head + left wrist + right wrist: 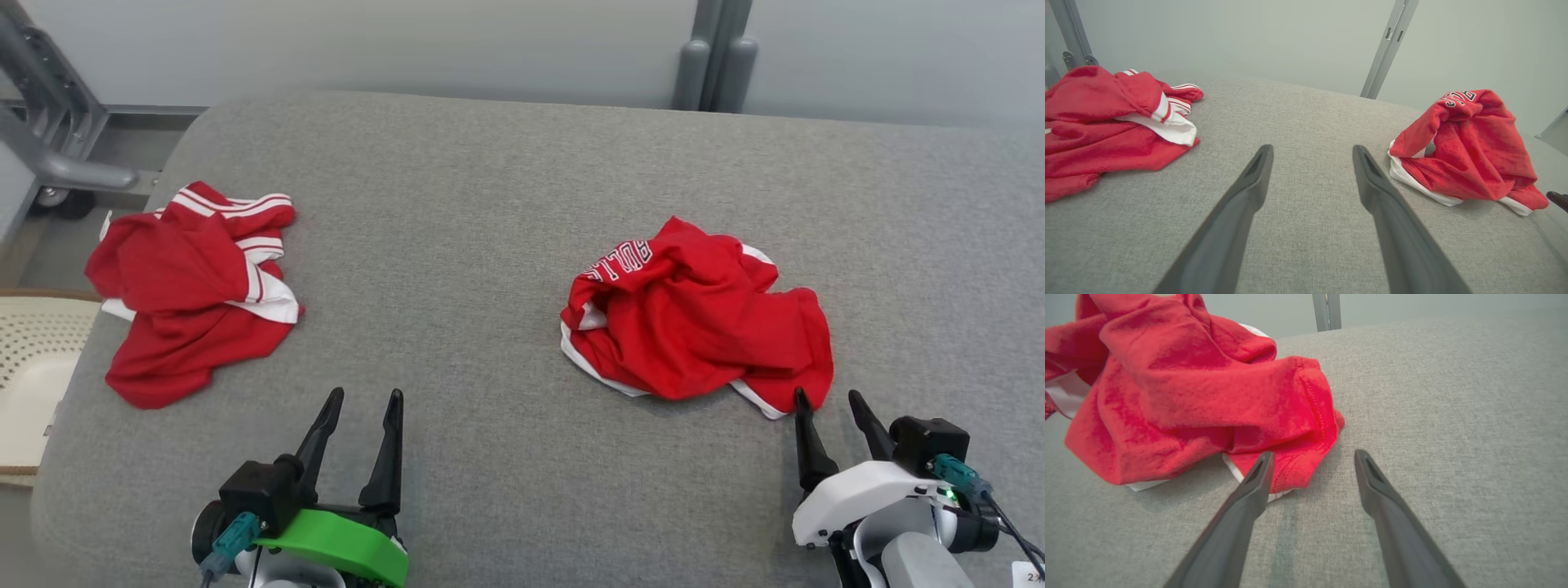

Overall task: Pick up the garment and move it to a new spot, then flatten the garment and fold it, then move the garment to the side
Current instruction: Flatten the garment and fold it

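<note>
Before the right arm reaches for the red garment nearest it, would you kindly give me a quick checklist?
1. Right gripper fingers apart: ok.
2. Left gripper fingers apart, empty: ok.
3. Lettered garment close to right gripper: ok, hem at one fingertip.
4. Cloth inside right gripper's gap: not ok, mostly bare cushion there.
5. Lettered garment apart from striped garment: ok.
6. Collar or sleeves located: cannot tell, crumpled.
</note>
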